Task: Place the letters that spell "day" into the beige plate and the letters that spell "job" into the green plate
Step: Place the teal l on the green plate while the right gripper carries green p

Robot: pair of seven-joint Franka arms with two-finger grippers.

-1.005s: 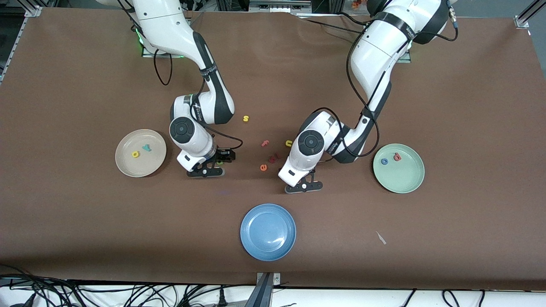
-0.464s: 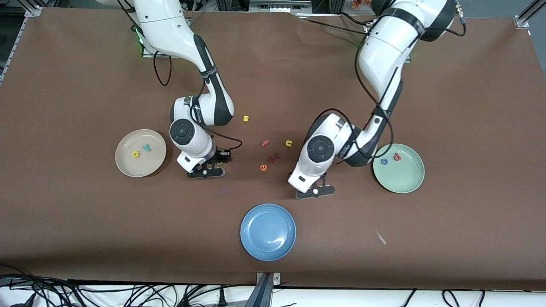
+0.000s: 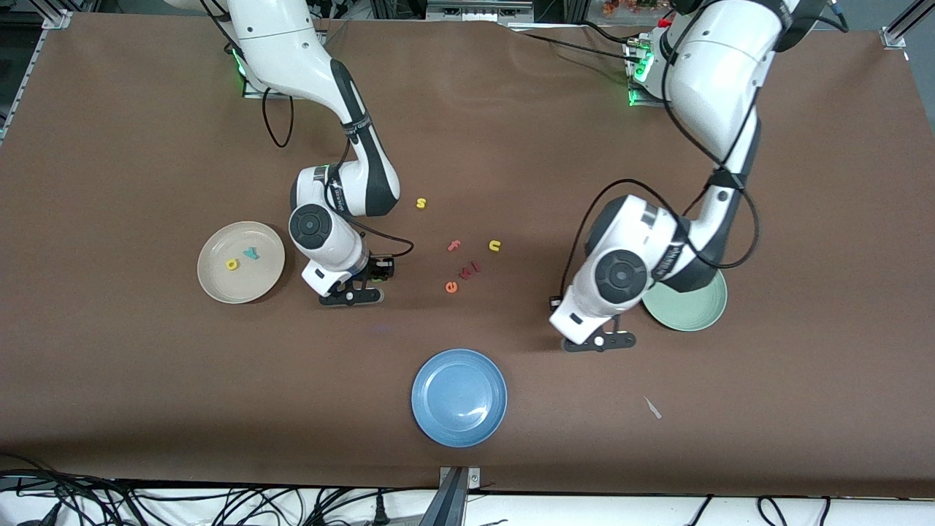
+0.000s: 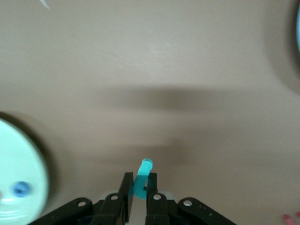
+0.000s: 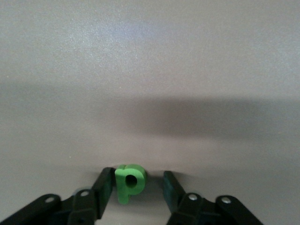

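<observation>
My left gripper (image 4: 139, 180) is shut on the teal j (image 4: 146, 165) and hangs over bare table just beside the green plate (image 3: 694, 310). The left arm covers much of that plate. The blue o (image 4: 19, 189) lies in it. My right gripper (image 5: 136, 180) sits low at the table with its jaws open around the green d (image 5: 127, 180). One finger touches the d and the other stands apart. The beige plate (image 3: 219, 285) toward the right arm's end holds the yellow a (image 3: 232, 264) and the teal y (image 3: 251, 253).
A blue plate (image 3: 459, 397) lies near the front edge. Loose letters sit mid-table: a yellow s (image 3: 421, 203), pink f (image 3: 454, 245), yellow u (image 3: 494, 245), orange e (image 3: 451, 287) and a dark red piece (image 3: 467, 270). A white scrap (image 3: 652, 408) lies near the front.
The left arm has carried the j from mid-table to beside the green plate, now covering the o and b in the front view. The right gripper's jaws have narrowed around the d.
</observation>
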